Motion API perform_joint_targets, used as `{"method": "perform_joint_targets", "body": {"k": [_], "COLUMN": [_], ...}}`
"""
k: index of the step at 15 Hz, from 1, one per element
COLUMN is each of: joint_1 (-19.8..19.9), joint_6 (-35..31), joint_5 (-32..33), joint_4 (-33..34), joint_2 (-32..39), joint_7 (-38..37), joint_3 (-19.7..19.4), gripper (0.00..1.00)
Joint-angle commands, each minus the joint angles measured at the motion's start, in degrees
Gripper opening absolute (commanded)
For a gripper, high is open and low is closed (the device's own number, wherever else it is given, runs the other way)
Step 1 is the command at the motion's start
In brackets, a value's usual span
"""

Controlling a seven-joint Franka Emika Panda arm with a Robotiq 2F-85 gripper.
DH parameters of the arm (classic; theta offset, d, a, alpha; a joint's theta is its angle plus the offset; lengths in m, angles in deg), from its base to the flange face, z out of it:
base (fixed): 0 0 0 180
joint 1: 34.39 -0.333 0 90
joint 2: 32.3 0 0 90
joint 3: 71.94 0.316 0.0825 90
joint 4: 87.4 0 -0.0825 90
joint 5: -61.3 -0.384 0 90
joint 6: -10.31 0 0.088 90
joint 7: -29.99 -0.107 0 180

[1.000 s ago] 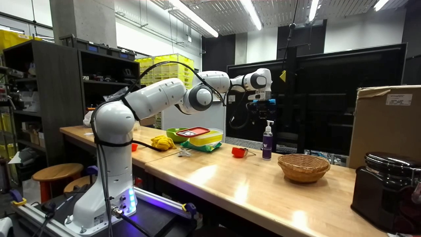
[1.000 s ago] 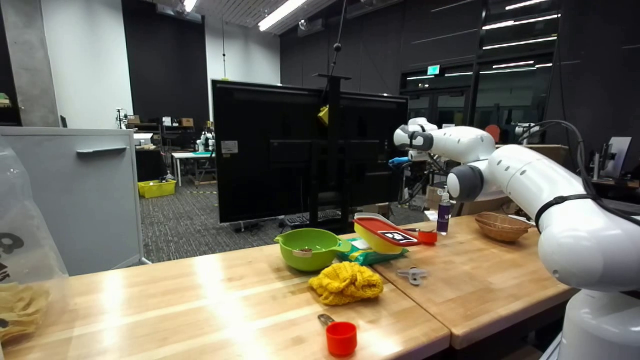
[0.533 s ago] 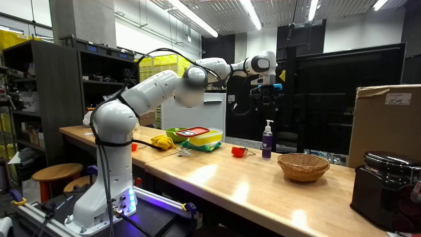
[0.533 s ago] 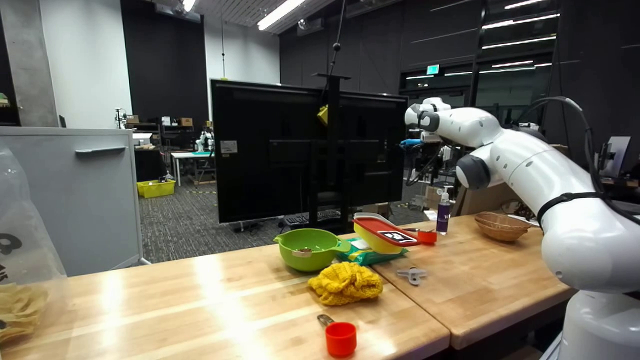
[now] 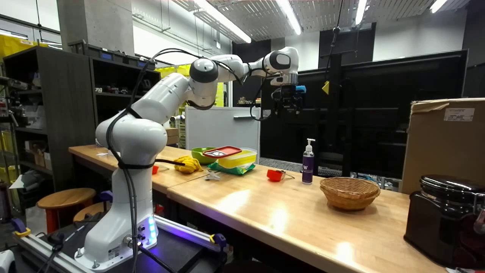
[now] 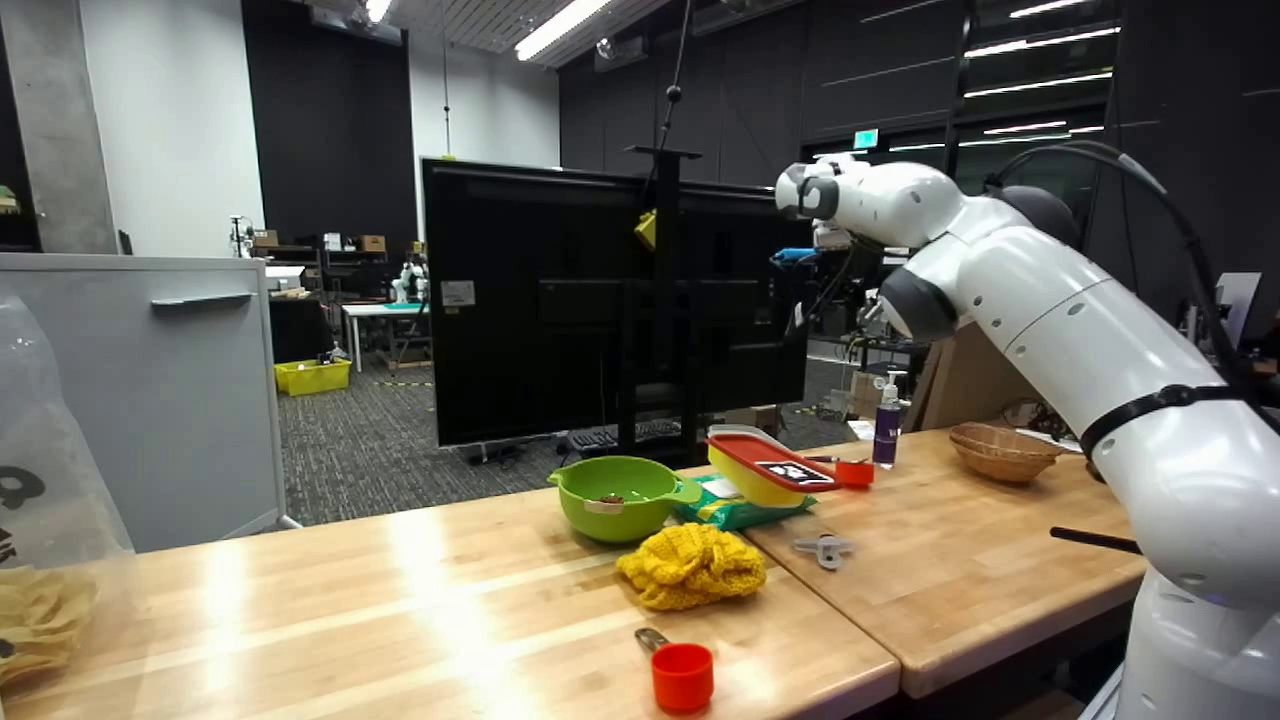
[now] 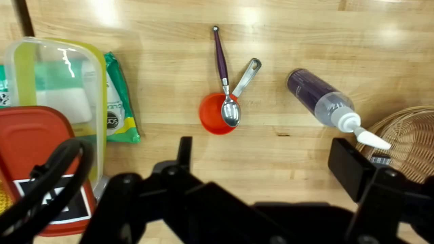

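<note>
My gripper [image 7: 264,154] is hanging over the table [image 7: 162,67], jaws standing wide apart. Wrist view: red cup [image 7: 210,113] is sitting between 10 and 11 o'clock from the gap, spoon [image 7: 222,72] lying across it, maybe touching the rim; hard to tell from above. Bottle [image 7: 318,96] is standing around 1 to 2, basket [image 7: 415,135] resting at 3.

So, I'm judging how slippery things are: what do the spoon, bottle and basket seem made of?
Spoon: seemingly polished metal, by its bright reflections; smooth purple handle perhaps plastic or lacquered wood. Bottle: probably smooth plastic, see-through above its purple label. Basket: likely wicker, rough-looking, by its brown weave.
</note>
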Motion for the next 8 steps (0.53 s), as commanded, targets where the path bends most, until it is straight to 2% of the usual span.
{"method": "perform_joint_targets", "body": {"k": [1, 2, 4, 8], "joint_1": [-14.9, -18.2, -25.6, -39.4], "joint_6": [-1.1, -1.6, -2.7, -2.2], "joint_5": [-4.1, -5.8, -12.3, -25.3], "joint_4": [-14.2, -17.1, -23.0, -35.8], "joint_2": [-5.0, -6.0, -6.0, -2.2], "joint_7": [0.0, 0.0, 0.0, 0.0], "joint_3": [-11.8, -14.3, -22.2, -40.0], "gripper": [1.0, 1.0, 1.0, 1.0]}}
